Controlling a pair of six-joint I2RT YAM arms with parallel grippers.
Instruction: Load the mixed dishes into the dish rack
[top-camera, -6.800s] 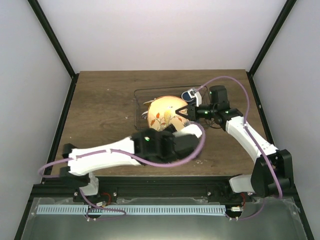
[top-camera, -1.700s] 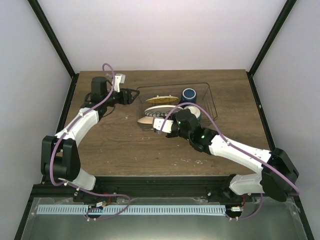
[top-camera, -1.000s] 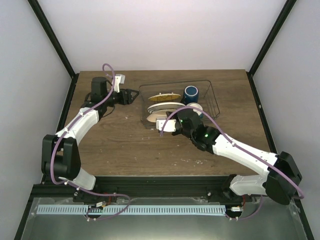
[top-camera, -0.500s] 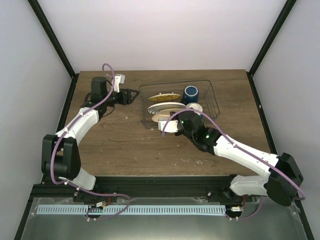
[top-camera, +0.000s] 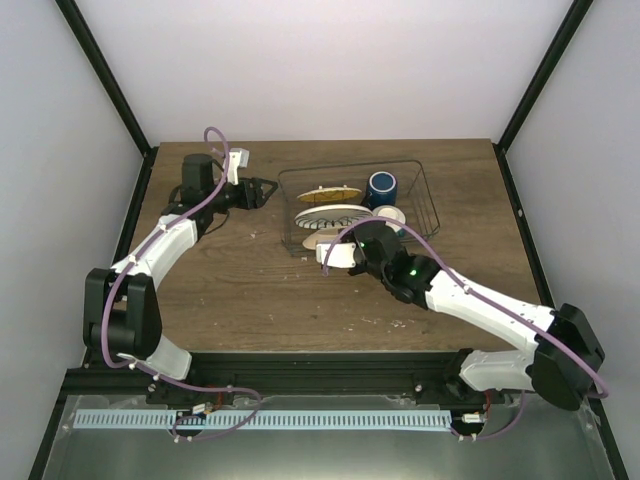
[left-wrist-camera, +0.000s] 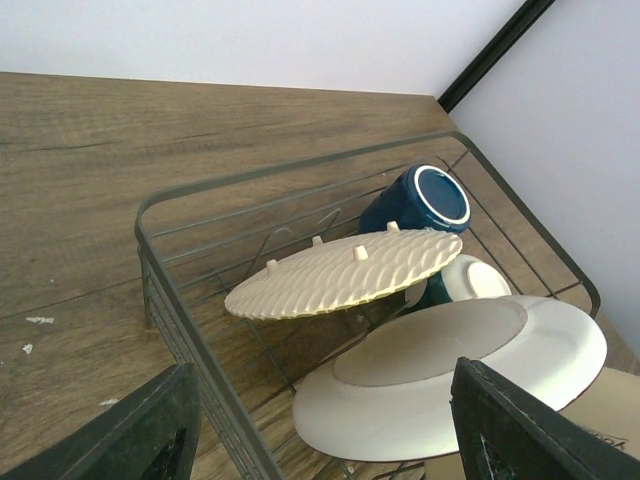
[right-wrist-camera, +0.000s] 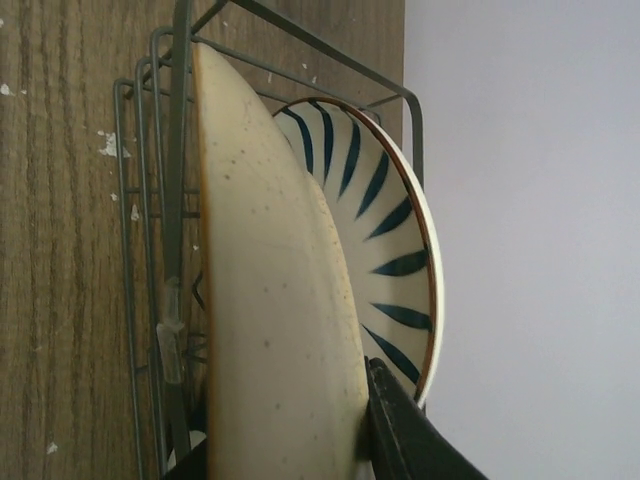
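Note:
The dish rack (top-camera: 428, 200) stands at the table's back middle. In it stand on edge the orange-yellow grid plate (top-camera: 328, 192), the striped white plate (top-camera: 335, 212) and, nearest, the tan plate (top-camera: 316, 238). The dark blue cup (top-camera: 381, 187) and small cream bowl (top-camera: 391, 215) lie at their right. My right gripper (top-camera: 333, 252) is shut on the tan plate's (right-wrist-camera: 270, 290) rim, just inside the rack's near wire wall (right-wrist-camera: 178, 150), with the striped plate (right-wrist-camera: 385, 220) behind it. My left gripper (top-camera: 265, 190) hangs open at the rack's left end, holding nothing; its view shows the plates' undersides (left-wrist-camera: 345, 272).
Bare wooden tabletop (top-camera: 220, 280) lies left of and in front of the rack. Black frame posts (top-camera: 120, 110) rise at the back corners, with white walls behind. The right arm's purple cable (top-camera: 420, 235) loops over the rack's near right part.
Since the oldest frame the left arm has withdrawn to the rack's left end and the tan plate has gone from overhead into the rack. In the last second, only the right arm moves, with the tan plate.

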